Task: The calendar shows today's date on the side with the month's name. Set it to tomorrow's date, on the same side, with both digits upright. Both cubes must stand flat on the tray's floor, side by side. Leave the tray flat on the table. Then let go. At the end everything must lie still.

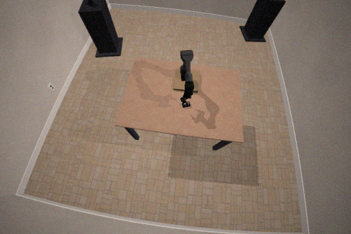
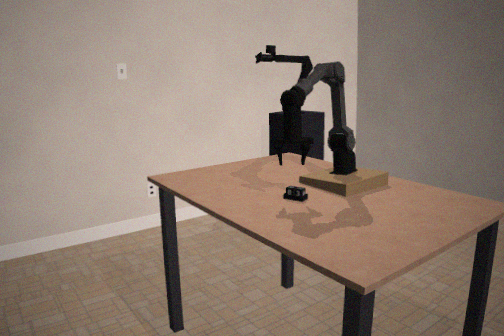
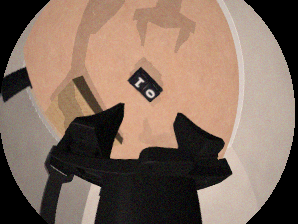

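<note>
The gripper point(image 2: 291, 159) hangs above the table with its two fingers spread wide and pointing down, nothing between them. In the wrist view the dark fingertips frame the calendar point(image 3: 144, 83), which lies beyond them on the bare wood, well apart from the gripper. The calendar point(image 2: 295, 193) is a small black tray holding two cubes side by side, their top faces showing white digits that read as 1 and 0. It sits flat on the wooden table point(image 2: 410, 230), near the arm's tan base plate point(image 2: 372, 179)
</note>
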### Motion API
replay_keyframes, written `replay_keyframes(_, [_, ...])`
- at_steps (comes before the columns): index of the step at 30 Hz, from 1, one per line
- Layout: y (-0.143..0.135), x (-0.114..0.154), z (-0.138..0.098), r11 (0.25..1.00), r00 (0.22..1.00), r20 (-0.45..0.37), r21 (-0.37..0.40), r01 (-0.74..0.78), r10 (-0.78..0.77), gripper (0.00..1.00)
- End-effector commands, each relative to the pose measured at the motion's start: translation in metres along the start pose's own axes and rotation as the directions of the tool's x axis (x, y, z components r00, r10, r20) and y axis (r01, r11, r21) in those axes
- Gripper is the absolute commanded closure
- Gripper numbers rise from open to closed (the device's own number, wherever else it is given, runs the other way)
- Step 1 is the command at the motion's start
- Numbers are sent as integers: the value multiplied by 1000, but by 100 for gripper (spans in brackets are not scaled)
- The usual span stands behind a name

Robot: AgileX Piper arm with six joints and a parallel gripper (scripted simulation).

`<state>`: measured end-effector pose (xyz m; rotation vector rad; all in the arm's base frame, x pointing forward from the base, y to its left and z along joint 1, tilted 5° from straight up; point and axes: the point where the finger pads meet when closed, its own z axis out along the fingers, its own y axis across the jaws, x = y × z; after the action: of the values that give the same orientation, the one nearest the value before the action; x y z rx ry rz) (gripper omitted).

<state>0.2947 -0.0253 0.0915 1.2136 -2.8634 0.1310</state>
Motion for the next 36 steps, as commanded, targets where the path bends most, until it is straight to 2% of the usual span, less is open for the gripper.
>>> replay_keyframes(1, [0, 0, 3, 993, 993, 7, -7, 115, -115, 0])
replay_keyframes(3, [0, 0, 7, 964, 964, 8, -6, 267, -267, 0])
replay_keyframes(4, [0, 0, 7, 963, 963, 8, -6, 270, -270, 0])
replay_keyframes(5, [0, 0, 9, 939, 939, 8, -5, 344, -344, 0])
replay_keyframes(7, [0, 0, 9, 939, 939, 8, -5, 344, -344, 0])
replay_keyframes(11, [1, 0, 15, 807, 807, 9, -3, 590, -590, 0])
replay_keyframes(14, [1, 0, 18, 705, 705, 10, -1, 709, -709, 0])
replay_keyframes(19, [1, -1, 21, 603, 603, 9, 2, 798, -798, 0])
replay_keyframes(25, [1, -1, 21, 590, 590, 9, 2, 807, -807, 0])
replay_keyframes(26, [1, -1, 21, 590, 590, 9, 2, 807, -807, 39])
replay_keyframes(36, [1, -1, 21, 590, 590, 9, 2, 807, -807, 39])
